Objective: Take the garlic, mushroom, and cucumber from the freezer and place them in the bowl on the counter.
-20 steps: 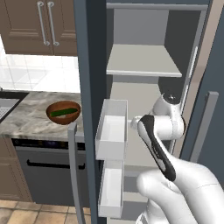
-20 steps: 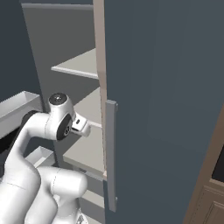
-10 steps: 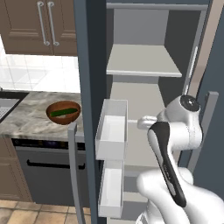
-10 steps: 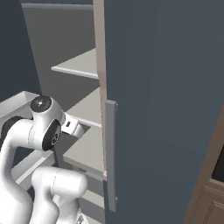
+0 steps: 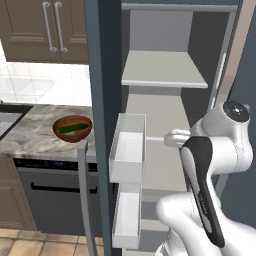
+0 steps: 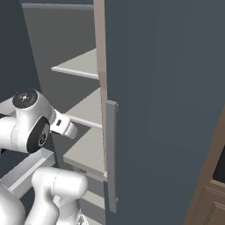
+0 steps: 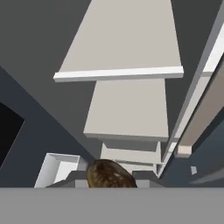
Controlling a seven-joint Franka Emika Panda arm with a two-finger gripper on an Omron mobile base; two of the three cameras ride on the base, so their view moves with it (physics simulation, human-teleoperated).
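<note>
- Brown wooden wall cabinets (image 5: 45, 30) sit at eleven o'clock in the left base view, each door with a long metal bar handle (image 5: 47, 26).
- White tiled backsplash (image 5: 45, 87) runs below them.
- A dark oven front (image 5: 55, 200) (black bar handle across it) sits at eight o'clock.
- Tan floor tiles (image 5: 30, 242) fill seven o'clock.

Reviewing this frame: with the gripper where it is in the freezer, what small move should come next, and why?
Probably draw the hand back out of the freezer and swing left toward the bowl. In the hand view the gripper is shut on the mushroom, off the shelves. The bowl on the counter holds the cucumber, so the mushroom likely goes there next.
</note>
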